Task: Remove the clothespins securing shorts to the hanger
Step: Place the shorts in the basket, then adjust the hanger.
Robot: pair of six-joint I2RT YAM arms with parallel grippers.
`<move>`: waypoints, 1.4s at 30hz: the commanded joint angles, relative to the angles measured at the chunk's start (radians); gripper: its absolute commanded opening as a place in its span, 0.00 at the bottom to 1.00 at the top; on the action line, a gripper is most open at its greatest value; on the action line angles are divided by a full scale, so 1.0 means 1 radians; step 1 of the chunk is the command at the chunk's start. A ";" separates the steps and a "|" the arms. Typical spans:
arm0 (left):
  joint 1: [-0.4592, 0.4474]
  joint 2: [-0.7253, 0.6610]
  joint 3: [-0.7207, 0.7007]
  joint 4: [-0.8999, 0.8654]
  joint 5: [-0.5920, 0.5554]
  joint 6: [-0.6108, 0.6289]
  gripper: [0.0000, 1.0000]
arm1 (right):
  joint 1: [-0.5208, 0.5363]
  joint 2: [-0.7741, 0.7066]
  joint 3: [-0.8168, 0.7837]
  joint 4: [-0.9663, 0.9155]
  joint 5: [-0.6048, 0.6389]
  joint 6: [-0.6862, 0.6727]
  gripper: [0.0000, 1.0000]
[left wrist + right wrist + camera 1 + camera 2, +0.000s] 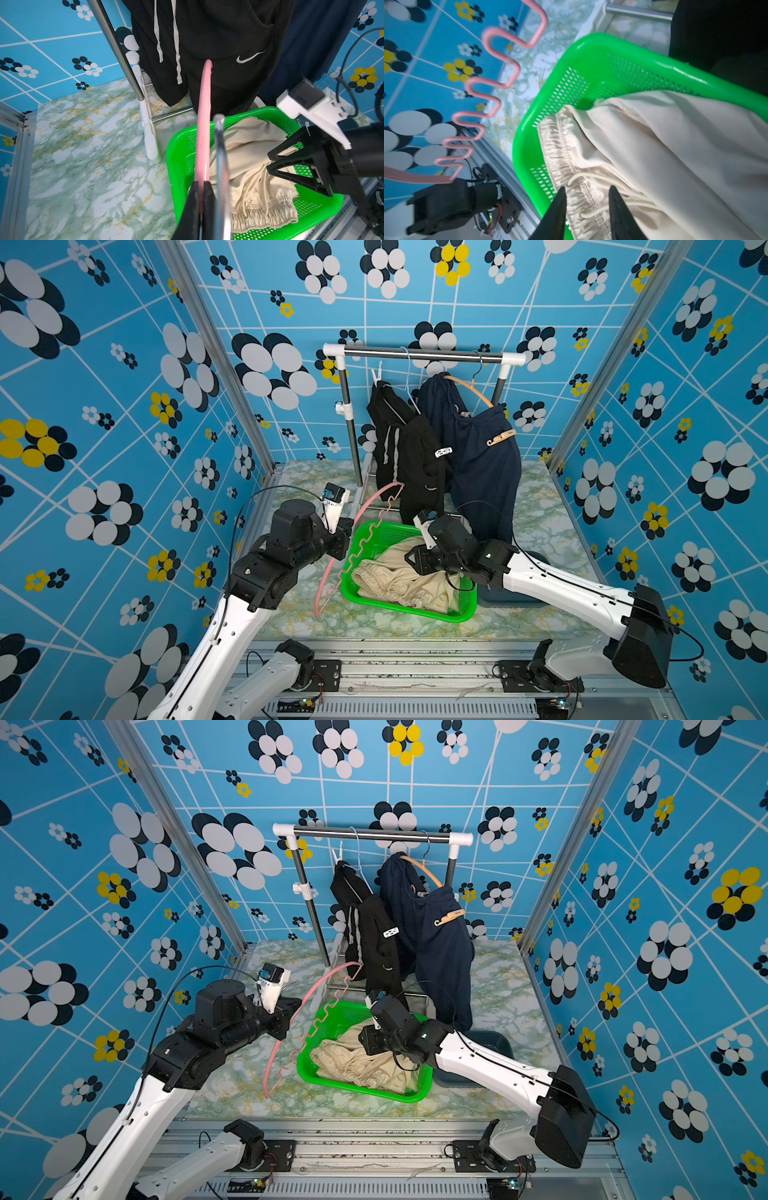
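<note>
My left gripper (200, 184) is shut on the bare pink hanger (332, 572), holding it beside the green basket (415, 612). The beige shorts (399, 576) lie crumpled in that basket. Just above their elastic waistband (571, 166) hovers my right gripper (586, 190), open, with nothing between its fingers. Black shorts (415, 456) hang on the rack with a white clothespin (443, 452) on them and a pale one (377, 375) at their top corner. Navy shorts (482, 464) hang from an orange hanger (469, 387) with a tan clothespin (500, 437).
The rack's steel bar (419, 354) spans the back, with its post (116, 49) and white foot (150, 141) on the marble tabletop (83, 155). A dark bin (511, 597) sits behind my right arm. Patterned blue walls close in on three sides.
</note>
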 commanded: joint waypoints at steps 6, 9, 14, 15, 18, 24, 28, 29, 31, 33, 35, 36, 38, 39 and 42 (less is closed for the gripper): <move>0.006 -0.011 -0.042 0.148 0.095 0.007 0.00 | -0.035 -0.040 0.051 0.279 -0.040 0.151 0.46; 0.006 -0.009 -0.055 0.159 0.120 -0.001 0.00 | -0.040 -0.043 0.057 0.355 -0.041 0.175 0.50; 0.004 -0.004 -0.064 0.165 0.163 -0.004 0.00 | -0.043 -0.032 0.067 0.446 -0.038 0.226 0.55; 0.003 -0.003 -0.066 0.168 0.173 -0.004 0.00 | -0.043 -0.028 0.071 0.451 -0.038 0.234 0.57; -0.004 0.001 -0.075 0.192 0.204 -0.008 0.00 | -0.048 -0.004 0.083 0.474 -0.054 0.264 0.58; -0.037 0.019 -0.080 0.222 0.233 0.004 0.00 | -0.052 0.044 0.092 0.522 -0.102 0.326 0.59; -0.063 0.041 -0.073 0.235 0.233 0.012 0.00 | -0.056 0.059 0.087 0.538 -0.112 0.351 0.58; -0.067 0.048 -0.072 0.245 0.234 0.010 0.00 | -0.058 0.062 0.080 0.549 -0.117 0.358 0.56; -0.073 0.060 -0.071 0.267 0.240 0.006 0.00 | -0.061 0.067 0.071 0.575 -0.131 0.378 0.50; -0.083 0.077 -0.068 0.284 0.242 0.003 0.00 | -0.068 0.076 0.063 0.606 -0.154 0.406 0.41; -0.089 0.093 -0.065 0.305 0.252 0.002 0.00 | -0.078 0.084 0.046 0.648 -0.178 0.445 0.34; -0.090 0.103 -0.063 0.314 0.259 -0.001 0.00 | -0.081 0.087 0.034 0.674 -0.187 0.463 0.32; -0.090 0.125 -0.055 0.327 0.277 -0.004 0.00 | -0.094 0.092 0.008 0.738 -0.209 0.510 0.26; -0.090 0.134 -0.050 0.328 0.287 -0.006 0.00 | -0.100 0.093 -0.004 0.762 -0.215 0.533 0.22; -0.091 0.150 -0.046 0.336 0.312 -0.012 0.00 | -0.112 0.100 -0.033 0.824 -0.227 0.582 0.09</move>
